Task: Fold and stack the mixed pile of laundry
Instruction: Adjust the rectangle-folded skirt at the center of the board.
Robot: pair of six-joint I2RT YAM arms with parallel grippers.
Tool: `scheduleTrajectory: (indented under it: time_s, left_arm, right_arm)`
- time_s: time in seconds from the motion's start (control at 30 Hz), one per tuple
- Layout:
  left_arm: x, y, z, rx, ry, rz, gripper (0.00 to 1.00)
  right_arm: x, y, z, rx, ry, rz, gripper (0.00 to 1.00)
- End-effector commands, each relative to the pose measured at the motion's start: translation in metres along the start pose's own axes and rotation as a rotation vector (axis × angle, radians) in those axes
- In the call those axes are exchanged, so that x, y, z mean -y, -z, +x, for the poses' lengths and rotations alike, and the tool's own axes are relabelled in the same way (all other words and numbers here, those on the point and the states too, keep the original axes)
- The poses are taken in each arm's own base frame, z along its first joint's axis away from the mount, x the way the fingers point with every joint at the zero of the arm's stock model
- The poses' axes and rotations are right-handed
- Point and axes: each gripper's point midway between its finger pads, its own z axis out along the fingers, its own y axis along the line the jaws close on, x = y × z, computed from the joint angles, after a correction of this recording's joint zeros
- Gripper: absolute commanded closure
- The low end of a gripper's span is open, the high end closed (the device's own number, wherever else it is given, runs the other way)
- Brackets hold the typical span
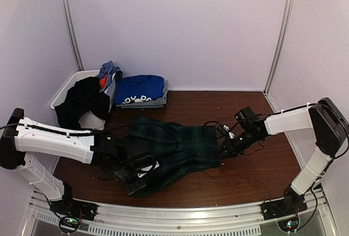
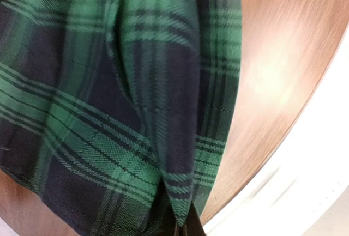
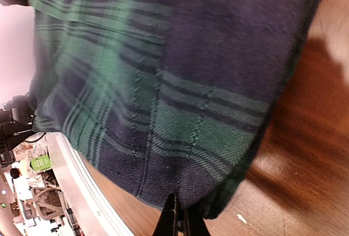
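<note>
Green tartan skirt [image 1: 174, 140] lies spread on the brown bench [image 1: 251, 184] between both arms, seen from above. Left wrist view: left end effector [image 2: 184, 228] clenched on its edge. Right wrist view: right end effector [image 3: 177, 219] pinching the opposite edge.

White, smooth-shelled links joined by black joint housings were seen on both the left arm [image 1: 54, 138] and the right arm [image 1: 294, 119]. Each was bolted to a black base on the near rail, where a small green light was lit. Thin black cables were run along the links. The left gripper [image 1: 139, 173] and right gripper [image 1: 223, 149] were finished in black, with slim dark fingertips [image 3: 172, 221].
</note>
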Motion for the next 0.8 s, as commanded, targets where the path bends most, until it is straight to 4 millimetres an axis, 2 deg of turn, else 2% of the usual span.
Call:
scheduleTrajectory:
  time_s: [0.0, 0.1, 0.23, 0.33, 0.4, 0.53, 0.7, 0.73, 0.77]
  left_arm:
    - [-0.002, -0.015, 0.035, -0.108, 0.069, -0.024, 1.00]
    - [-0.020, 0.003, 0.024, -0.011, 0.151, -0.080, 1.00]
    - [-0.052, 0.043, 0.001, 0.156, 0.290, -0.091, 1.00]
    - [-0.051, 0.058, 0.004, 0.190, 0.295, -0.046, 1.00]
    - [-0.039, 0.049, 0.012, 0.154, 0.281, 0.017, 1.00]
    - [-0.012, 0.021, 0.025, 0.079, 0.228, 0.108, 1.00]
    - [0.004, -0.006, 0.038, -0.030, 0.177, 0.117, 1.00]
    - [0.011, -0.009, 0.042, -0.060, 0.172, 0.148, 0.96]
    - [0.015, -0.010, 0.042, -0.072, 0.168, 0.164, 0.82]
  right_arm:
    - [0.012, -0.010, 0.024, -0.064, -0.004, 0.004, 1.00]
    - [0.002, 0.005, 0.009, -0.017, 0.023, 0.017, 1.00]
    - [-0.018, 0.027, -0.018, 0.059, 0.054, 0.027, 1.00]
    - [-0.023, 0.027, -0.013, 0.050, 0.046, 0.007, 1.00]
    - [-0.024, 0.022, -0.005, 0.033, 0.045, 0.001, 1.00]
    - [-0.024, 0.003, 0.012, -0.016, 0.043, -0.013, 1.00]
    - [0.003, -0.019, 0.035, -0.085, -0.003, 0.015, 1.00]
    - [0.004, -0.021, 0.040, -0.101, -0.012, 0.002, 0.94]
    - [0.002, -0.020, 0.043, -0.105, -0.013, -0.011, 0.78]
